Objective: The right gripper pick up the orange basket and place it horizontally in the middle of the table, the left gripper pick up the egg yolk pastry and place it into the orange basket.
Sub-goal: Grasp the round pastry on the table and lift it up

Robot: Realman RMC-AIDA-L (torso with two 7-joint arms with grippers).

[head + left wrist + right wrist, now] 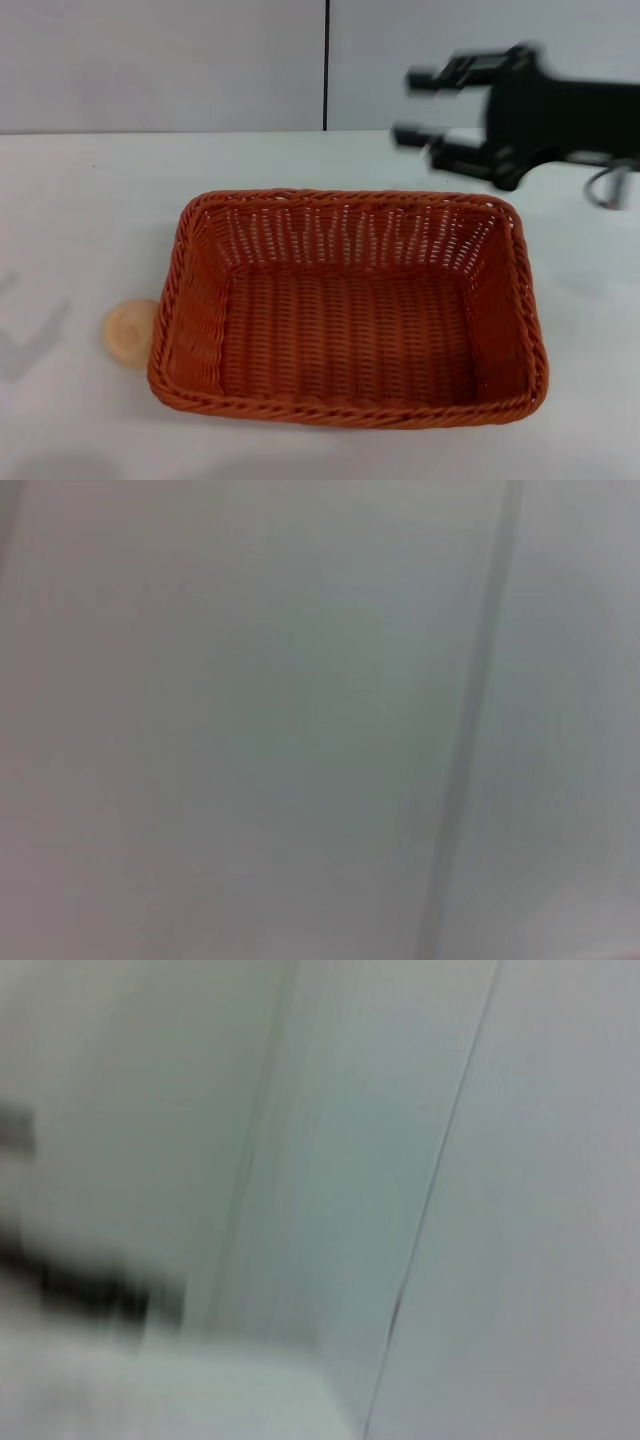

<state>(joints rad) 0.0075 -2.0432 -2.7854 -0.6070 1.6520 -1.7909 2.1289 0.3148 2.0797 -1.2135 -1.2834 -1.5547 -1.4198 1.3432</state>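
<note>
Right gripper [412,105] fingers spread, empty, above orange basket [350,310] far-right corner.

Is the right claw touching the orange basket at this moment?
Apart. The head view shows the right claw open in the air beyond the far right corner of the orange basket, with bare white table visible between them.

- The orange basket [350,310] is showing woven orange wicker.
- The egg yolk pastry [130,331] is looking pale tan.
- The counter [90,200] is showing plain white.
- The right gripper [420,105] is appearing black.
</note>
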